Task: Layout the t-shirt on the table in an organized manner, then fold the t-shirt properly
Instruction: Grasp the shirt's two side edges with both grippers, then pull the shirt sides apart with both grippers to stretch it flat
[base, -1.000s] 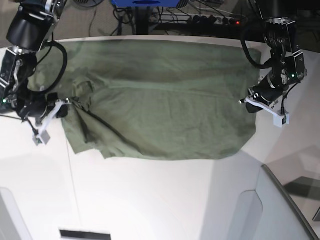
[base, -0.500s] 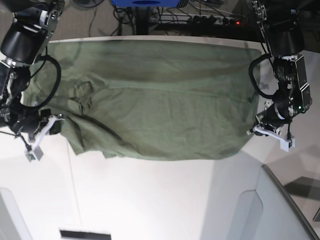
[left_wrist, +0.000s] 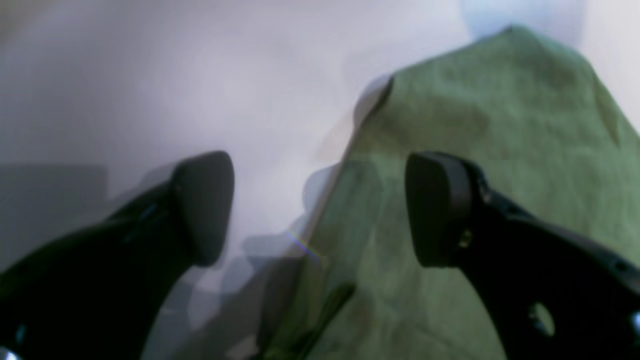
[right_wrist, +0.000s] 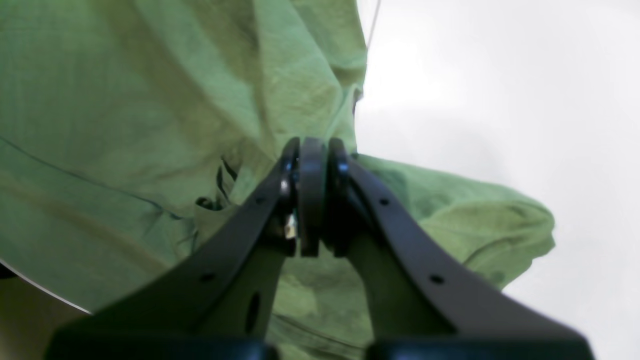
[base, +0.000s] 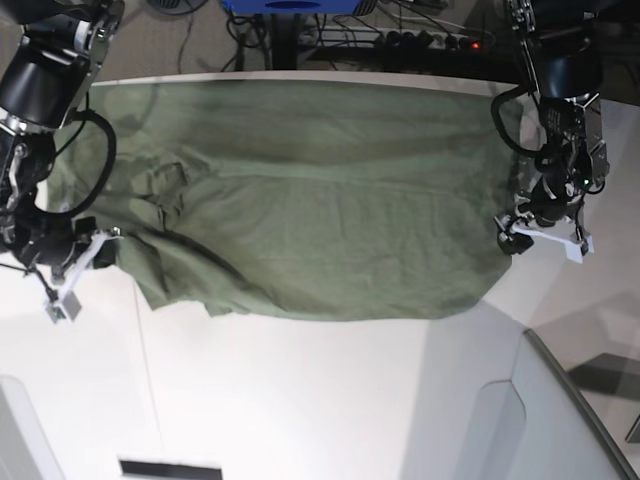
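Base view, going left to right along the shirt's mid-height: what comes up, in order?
right gripper at the shirt's left edge → t-shirt spread across the table → left gripper just off its right edge.

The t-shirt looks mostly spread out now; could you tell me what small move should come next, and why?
Probably the left gripper should close on the t-shirt's edge beneath it, since the right gripper is already shut on the bunched edge. The left gripper is open over the opposite, flatter edge.
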